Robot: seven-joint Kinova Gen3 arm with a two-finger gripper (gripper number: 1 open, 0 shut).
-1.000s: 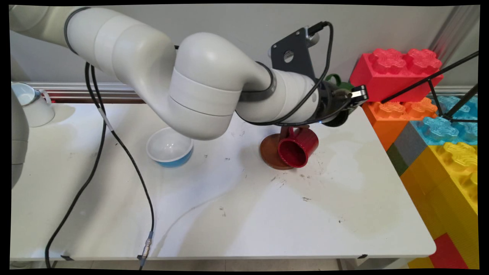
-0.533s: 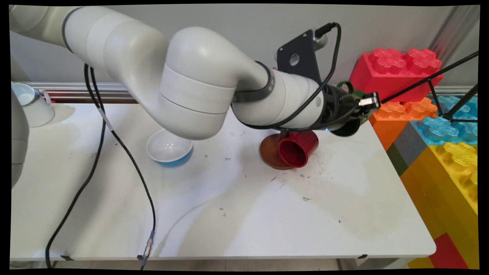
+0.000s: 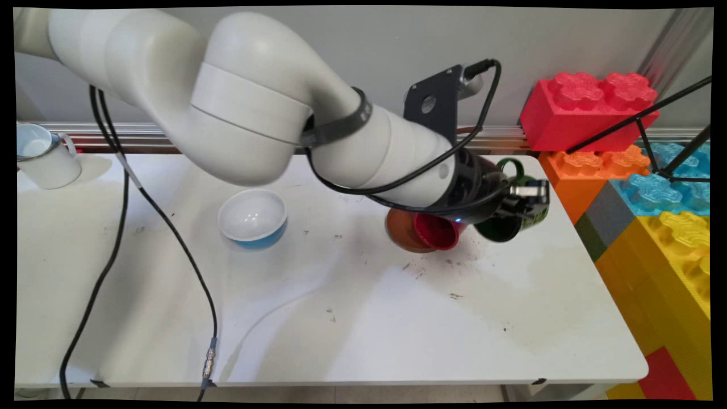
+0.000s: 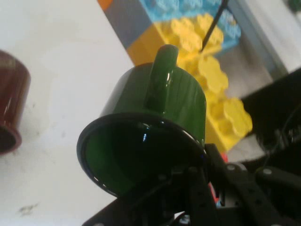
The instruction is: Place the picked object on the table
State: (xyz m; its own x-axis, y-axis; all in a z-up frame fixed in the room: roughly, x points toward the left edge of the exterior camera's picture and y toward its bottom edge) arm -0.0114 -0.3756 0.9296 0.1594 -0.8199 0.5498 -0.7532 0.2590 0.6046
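Lowered since before, fingers (image 3: pixel 525 200) pinching glossy green mug (image 4: pixel 155 122) by its rim; red mug (image 3: pixel 436 231) beside

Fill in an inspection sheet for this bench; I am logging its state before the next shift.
Surface: white table, scuffed with dark specks.
Job's things: green mug held tilted, clear of the table.
Clutter: red mug hanging on a brown mug tree; blue bowl with white inside; white enamel mug at the far left.
Grippers: gripper shut on the green mug's rim.
Cables: black cables hang from the arm across the table's left half.
Surroundings: big toy bricks stacked at the right; grey wall behind.
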